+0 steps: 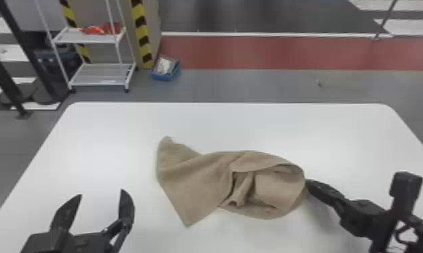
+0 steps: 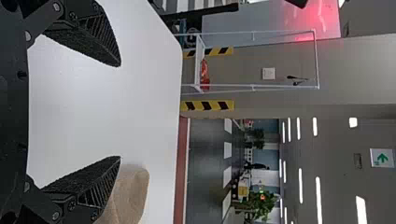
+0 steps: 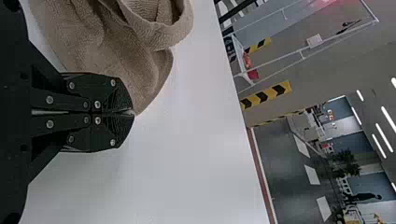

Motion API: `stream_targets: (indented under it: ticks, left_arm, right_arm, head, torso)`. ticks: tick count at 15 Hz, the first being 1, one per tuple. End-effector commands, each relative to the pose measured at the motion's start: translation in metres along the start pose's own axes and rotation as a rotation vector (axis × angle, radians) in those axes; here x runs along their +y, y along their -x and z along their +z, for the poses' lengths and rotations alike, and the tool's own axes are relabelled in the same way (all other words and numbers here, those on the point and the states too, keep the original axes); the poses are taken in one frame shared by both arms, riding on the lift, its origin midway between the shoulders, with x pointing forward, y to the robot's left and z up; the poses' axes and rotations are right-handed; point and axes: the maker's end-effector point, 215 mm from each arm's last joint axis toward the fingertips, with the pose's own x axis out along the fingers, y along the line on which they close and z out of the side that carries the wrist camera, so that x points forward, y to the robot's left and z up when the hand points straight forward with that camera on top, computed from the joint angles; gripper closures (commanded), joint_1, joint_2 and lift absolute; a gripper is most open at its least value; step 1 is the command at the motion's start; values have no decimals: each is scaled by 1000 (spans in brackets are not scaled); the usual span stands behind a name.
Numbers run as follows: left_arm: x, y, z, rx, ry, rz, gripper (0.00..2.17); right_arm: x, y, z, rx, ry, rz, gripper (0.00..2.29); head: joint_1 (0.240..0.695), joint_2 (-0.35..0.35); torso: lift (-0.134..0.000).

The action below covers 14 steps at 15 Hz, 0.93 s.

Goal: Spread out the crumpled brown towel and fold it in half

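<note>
"One brown towel [image 1: 194,178], bunched mid-table [image 1: 271,124], short of the far edge. Heavy?"

"Light and floppy, I'd guess — take that loose near corner. Left gripper [image 1: 100,192] stands spread, apart; right gripper [image 3: 131,112] is pressed together at the cloth's edge — pinching any, I can't tell."

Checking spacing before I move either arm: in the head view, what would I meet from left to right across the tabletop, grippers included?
Left gripper → towel → right gripper.
</note>
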Motion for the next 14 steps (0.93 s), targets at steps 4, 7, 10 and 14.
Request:
stream_targets:
  ticks: [4,7,10,14]
  left_arm:
    - [-61,22,5,-37,-145,-204,201]
    - [-99,37,-37,106,-301,-383,201]
    - [-117,54,-76,292,-356,-555,201]
    - [-134,50,-62,288,-366,-589,208]
  right_arm:
    - [3,4,-2,-1,-1,-1,1204]
    - [3,6,-5,0,-4,-2,1204]
    - [3,8,-8,3,-12,-3,1204]
    - [3,8,-11,8,-16,-4,1204]
  head:
    - [695,-40]
    - [695,-109]
    - [695,-167]
    - [695,-200]
  torso:
    - [-124]
    - [-124]
    - [-124]
    - [-124]
